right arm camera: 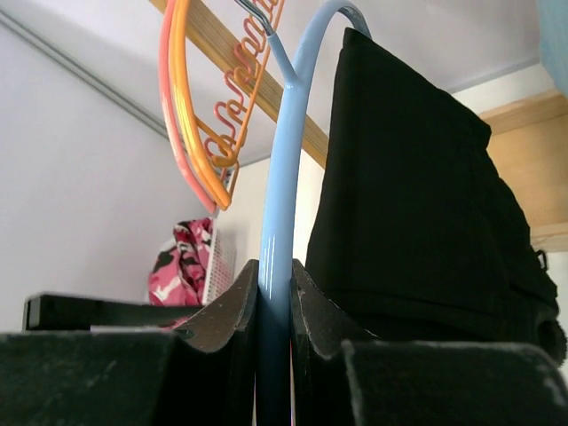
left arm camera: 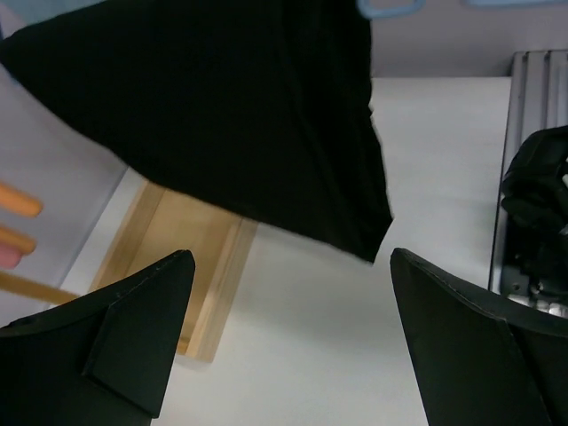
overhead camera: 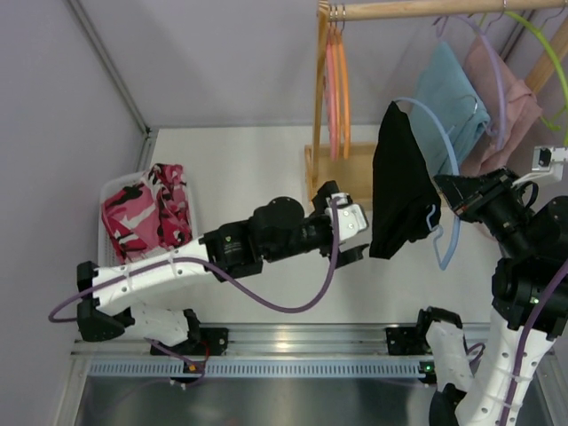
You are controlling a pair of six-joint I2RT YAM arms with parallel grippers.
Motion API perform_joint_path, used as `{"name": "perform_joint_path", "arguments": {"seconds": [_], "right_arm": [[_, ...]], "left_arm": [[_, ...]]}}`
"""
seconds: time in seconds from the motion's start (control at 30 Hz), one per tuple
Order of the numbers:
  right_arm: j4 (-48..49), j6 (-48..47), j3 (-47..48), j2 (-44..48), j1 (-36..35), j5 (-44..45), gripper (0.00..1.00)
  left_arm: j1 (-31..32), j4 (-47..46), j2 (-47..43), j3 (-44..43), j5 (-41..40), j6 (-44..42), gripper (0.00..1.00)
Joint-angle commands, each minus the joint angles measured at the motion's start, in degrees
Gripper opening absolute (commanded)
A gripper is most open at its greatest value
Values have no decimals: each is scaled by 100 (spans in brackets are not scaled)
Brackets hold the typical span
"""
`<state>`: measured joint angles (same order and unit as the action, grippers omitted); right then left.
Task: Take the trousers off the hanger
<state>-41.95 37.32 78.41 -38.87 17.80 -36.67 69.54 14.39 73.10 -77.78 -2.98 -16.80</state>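
Observation:
The plain black trousers [overhead camera: 399, 182] hang draped over a light blue hanger [overhead camera: 453, 169]. My right gripper [overhead camera: 448, 191] is shut on the blue hanger's bar [right arm camera: 277, 266] and holds it up off the rack; the black trousers [right arm camera: 417, 204] hang just left of the fingers. My left gripper [overhead camera: 355, 232] is open and empty, just left of and below the trousers' lower hem; in the left wrist view the black cloth [left arm camera: 222, 115] hangs above the spread fingers [left arm camera: 142, 328]. The pink camouflage trousers [overhead camera: 146, 213] lie in a white basket [overhead camera: 111, 186] at the left.
A wooden clothes rack [overhead camera: 319, 106] stands at the back with orange and pink hangers [overhead camera: 337, 80], a teal cloth [overhead camera: 448, 89], a pink cloth [overhead camera: 506, 98] and a green hanger [overhead camera: 546, 53]. Its wooden base [left arm camera: 191, 257] lies near my left fingers.

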Motion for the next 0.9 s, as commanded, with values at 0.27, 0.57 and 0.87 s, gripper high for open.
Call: {"name": "perform_joint_path", "arguments": {"seconds": [0.27,0.57,0.87], "right_arm": [[1066,1444,-89,152,74,-157,0],[1277,2690,-667,169,74,-692,0],[1805,3281,-977,310,66,-868,0]], "left_arm": [[877,-2063,1302,-422,-2056,1,99],[877,-2696,1470,-484,-2373,-359,98],[860,-2907,1654,-598,-2654,-772,98]]}}
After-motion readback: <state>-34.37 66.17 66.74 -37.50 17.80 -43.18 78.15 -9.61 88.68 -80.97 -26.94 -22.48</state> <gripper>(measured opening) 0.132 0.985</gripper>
